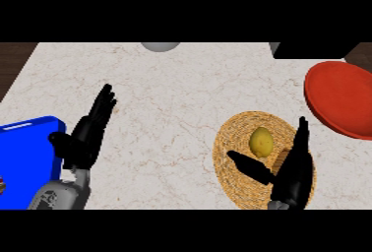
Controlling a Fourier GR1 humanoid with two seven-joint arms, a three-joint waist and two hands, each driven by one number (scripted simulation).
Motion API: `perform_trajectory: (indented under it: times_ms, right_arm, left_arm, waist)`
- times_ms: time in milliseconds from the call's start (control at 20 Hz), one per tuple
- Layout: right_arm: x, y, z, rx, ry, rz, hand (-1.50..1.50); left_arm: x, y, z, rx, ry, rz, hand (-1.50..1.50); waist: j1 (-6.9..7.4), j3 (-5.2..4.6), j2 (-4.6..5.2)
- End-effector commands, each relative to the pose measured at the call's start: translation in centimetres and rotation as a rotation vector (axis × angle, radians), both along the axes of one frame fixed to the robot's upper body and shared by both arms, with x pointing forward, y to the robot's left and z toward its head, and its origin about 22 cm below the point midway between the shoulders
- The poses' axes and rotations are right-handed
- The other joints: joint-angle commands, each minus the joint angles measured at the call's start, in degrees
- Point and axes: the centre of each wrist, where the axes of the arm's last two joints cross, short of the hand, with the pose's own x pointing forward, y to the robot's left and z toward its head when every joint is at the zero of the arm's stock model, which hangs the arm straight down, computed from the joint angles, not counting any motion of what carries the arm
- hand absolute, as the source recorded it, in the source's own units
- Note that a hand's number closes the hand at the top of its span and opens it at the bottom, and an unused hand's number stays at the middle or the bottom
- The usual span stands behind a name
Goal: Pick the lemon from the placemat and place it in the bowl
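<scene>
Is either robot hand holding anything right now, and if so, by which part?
Nothing is held. The right robot hand is open over the woven placemat, beside the lemon, thumb and fingers not closed on it. The left robot hand rests open.

**Counter layout**

The yellow oval lemon (262,141) lies on the round woven straw placemat (236,172) near the counter's front right. The red bowl (340,98) sits behind it at the right edge. The blue rectangular tray (33,147) is at the left edge. A grey round object (161,46) is at the back edge of the marble counter (181,98).
</scene>
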Motion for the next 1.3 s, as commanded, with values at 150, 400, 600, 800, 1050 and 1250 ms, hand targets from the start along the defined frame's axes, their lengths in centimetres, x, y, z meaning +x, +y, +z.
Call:
perform_trajectory:
  times_ms: [150, 400, 600, 800, 1050, 1250]
  right_arm:
    - [0.8, 0.6, -0.3, 0.142, -0.04, -0.052, -1.5]
    - [0.8, -0.6, -1.5, 0.163, -0.03, -0.077, -1.5]
    - [1.0, 0.5, -2.1, 0.213, -0.059, -0.079, -1.5]
    - [-0.3, 0.7, -6.0, 0.174, -0.048, -0.092, -1.5]
    - [0.4, 0.3, -6.8, 0.176, -0.034, -0.083, -1.5]
    - [2.2, -1.2, -8.9, 0.115, 0.088, -0.15, -1.5]
  left_arm:
    - [0.5, 1.0, -1.6, -0.014, 0.018, -0.006, 0.0]
    - [1.3, 0.0, -0.9, -0.005, -0.006, 0.002, 0.0]
    - [-0.4, -0.4, -1.1, -0.007, -0.008, -0.005, 0.0]
    - [-1.0, -0.5, -1.2, -0.005, -0.006, -0.015, 0.0]
    - [1.4, 0.9, -2.4, 0.004, 0.008, -0.004, 0.0]
    - [0.0, 1.3, -1.7, 0.011, 0.004, 0.015, 0.0]
  waist:
    - [0.1, -0.01, 0.13]
    - [-0.01, 0.0, 0.07]
    - [0.17, 0.01, 0.02]
    - [0.13, 0.01, 0.04]
    - [-0.12, -0.01, 0.07]
    - [0.16, -0.01, 0.08]
